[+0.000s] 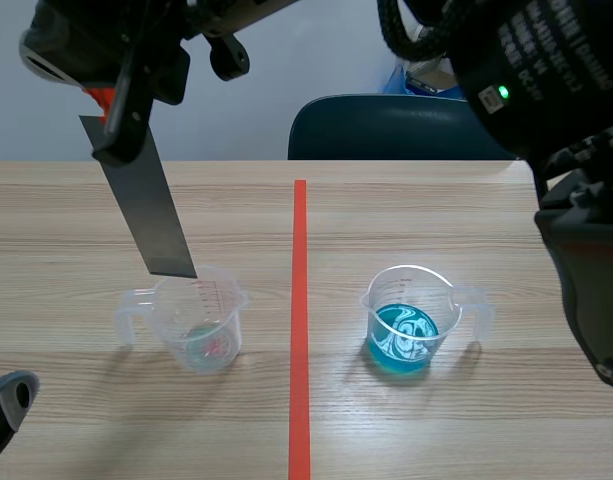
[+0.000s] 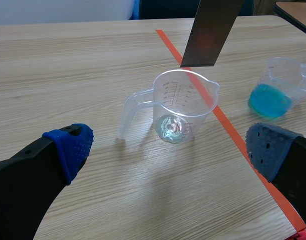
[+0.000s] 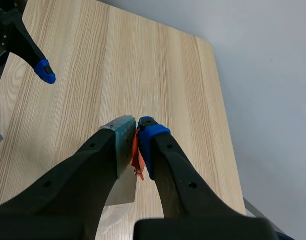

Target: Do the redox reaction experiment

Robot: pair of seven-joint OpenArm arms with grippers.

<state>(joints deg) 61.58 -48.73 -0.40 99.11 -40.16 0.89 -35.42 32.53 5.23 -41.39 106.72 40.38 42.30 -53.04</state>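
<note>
Two clear measuring cups stand on the desk (image 1: pixel 436 200), one on each side of the orange-red tape line. The left cup (image 1: pixel 199 322) holds a shallow pale pool, and the right cup (image 1: pixel 411 322) holds blue liquid. Our right arm (image 1: pixel 546 110) crosses overhead, its jaws clenched on the top of a grey metal strip (image 1: pixel 146 205). The strip hangs tilted with its lower edge at the left cup's rim, not yet in the liquid. Our left jaws stand released, low and just before that cup, touching nothing.

We judge the step in hand to be dipping the strip. To do it well, we should lower it through the middle of the mouth, clear of rim and spout, since so light a cup would likely slide or tip at a nudge. We should stop once the tip is wetted.

Red graduation marks run down the left cup's wall, too small for us to read. White lettering on the right arm's housing is cut off, and we cannot make it out.
</note>
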